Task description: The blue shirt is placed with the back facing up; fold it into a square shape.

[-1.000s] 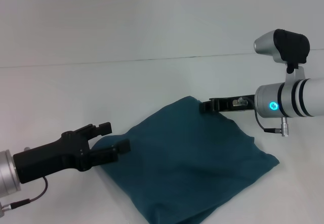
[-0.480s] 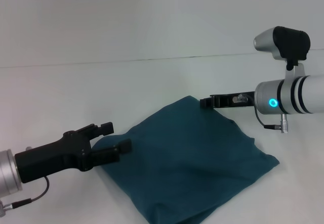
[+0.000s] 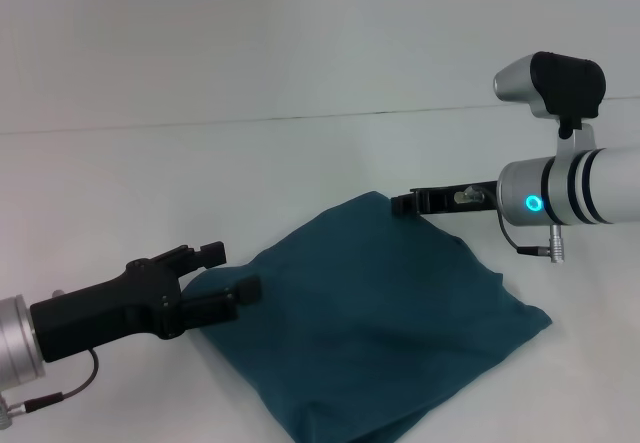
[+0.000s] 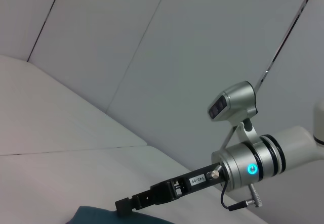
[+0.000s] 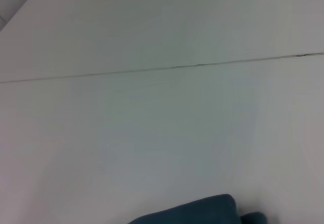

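Left hand (image 3: 222, 271) reaches in from the robot's left side with its two black fingers spread apart, one finger (image 3: 208, 253) above the cloth edge and the other over the left corner of the blue shirt (image 3: 375, 323). No cloth sits pinched between them. From the head view it cannot be told whether the lower finger touches the fabric or floats over it.

Right hand (image 3: 405, 204) comes in from the robot's right, tilted downward and held low, with its dark tip at the far corner of the blue shirt. Whether its fingers are spread or pressed together cannot be told from any view; the left wrist view shows it side-on as a single dark bar (image 4: 126, 204) just above the cloth's edge.

The blue shirt lies folded into a rough four-sided shape on the white table (image 3: 150, 183), turned like a diamond, plain side up, with soft creases across its middle. A corner of it shows in the right wrist view (image 5: 202, 211).
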You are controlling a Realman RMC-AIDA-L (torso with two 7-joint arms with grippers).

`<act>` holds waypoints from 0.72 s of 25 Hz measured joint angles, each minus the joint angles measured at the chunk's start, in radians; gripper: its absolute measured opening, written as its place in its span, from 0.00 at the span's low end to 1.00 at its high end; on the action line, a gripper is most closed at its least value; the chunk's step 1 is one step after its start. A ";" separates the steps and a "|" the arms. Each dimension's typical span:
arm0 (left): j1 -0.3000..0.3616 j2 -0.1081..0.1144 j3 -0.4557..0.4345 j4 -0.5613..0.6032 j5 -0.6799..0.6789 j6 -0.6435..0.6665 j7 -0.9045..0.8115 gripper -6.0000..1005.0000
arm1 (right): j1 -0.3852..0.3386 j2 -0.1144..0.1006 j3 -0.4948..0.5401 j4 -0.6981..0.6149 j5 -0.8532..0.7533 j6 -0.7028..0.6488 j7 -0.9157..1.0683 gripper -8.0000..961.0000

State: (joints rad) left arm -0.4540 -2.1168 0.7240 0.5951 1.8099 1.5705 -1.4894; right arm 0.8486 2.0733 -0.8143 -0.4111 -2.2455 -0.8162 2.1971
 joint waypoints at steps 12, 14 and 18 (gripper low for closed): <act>0.000 -0.002 -0.002 0.000 -0.001 0.003 0.000 0.95 | -0.008 0.012 0.006 -0.003 0.011 0.002 -0.034 0.08; 0.000 -0.002 -0.002 0.000 -0.001 0.003 0.000 0.95 | -0.010 0.012 0.009 -0.006 0.020 0.002 -0.042 0.01; 0.003 -0.004 -0.002 0.000 -0.006 0.003 0.000 0.95 | -0.019 0.012 0.010 -0.013 0.062 0.001 -0.077 0.01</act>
State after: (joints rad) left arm -0.4510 -2.1210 0.7224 0.5951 1.8043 1.5740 -1.4894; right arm 0.8292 2.0858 -0.8039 -0.4237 -2.1837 -0.8151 2.1196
